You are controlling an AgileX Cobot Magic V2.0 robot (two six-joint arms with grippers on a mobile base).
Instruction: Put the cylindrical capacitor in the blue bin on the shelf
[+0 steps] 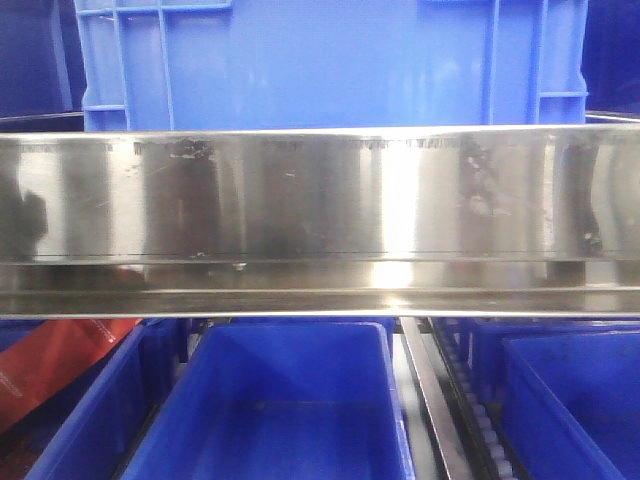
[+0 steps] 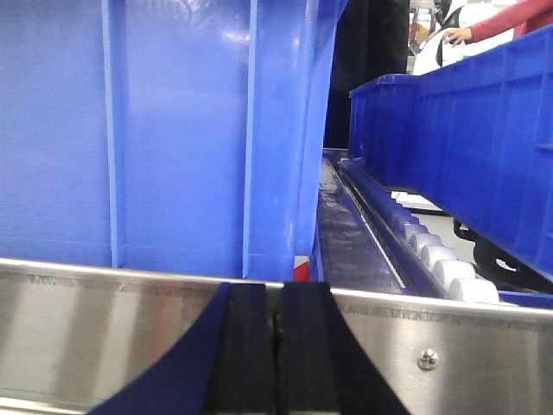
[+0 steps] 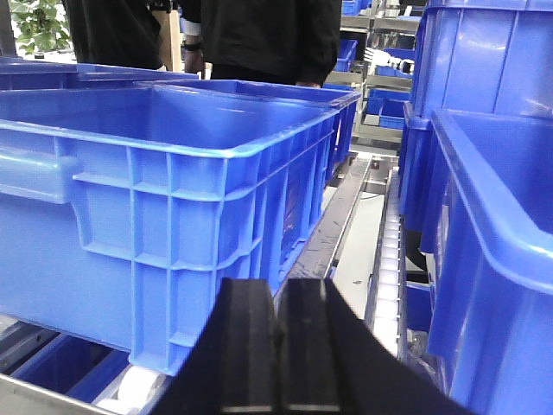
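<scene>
The cylindrical capacitor is out of view in all three views. The shelf's shiny steel front rail [image 1: 320, 200] spans the front view, with a large blue bin [image 1: 330, 60] on the tier above and an open blue bin [image 1: 290, 420] below. In the left wrist view my left gripper [image 2: 276, 294] is shut, pads pressed together with nothing between them, in front of the rail [image 2: 86, 320] and a blue bin wall [image 2: 173, 130]. My right gripper [image 3: 276, 290] is shut and empty too, beside a ribbed blue bin [image 3: 173, 190]. Neither gripper shows in the front view.
More blue bins stand at the right [image 2: 467, 130] [image 3: 492, 225] and on the lower tier [image 1: 580, 410]. White roller tracks [image 2: 436, 255] [image 3: 389, 251] run between bins. A red packet [image 1: 50, 370] lies lower left. People in dark clothes [image 3: 259, 35] stand behind the shelf.
</scene>
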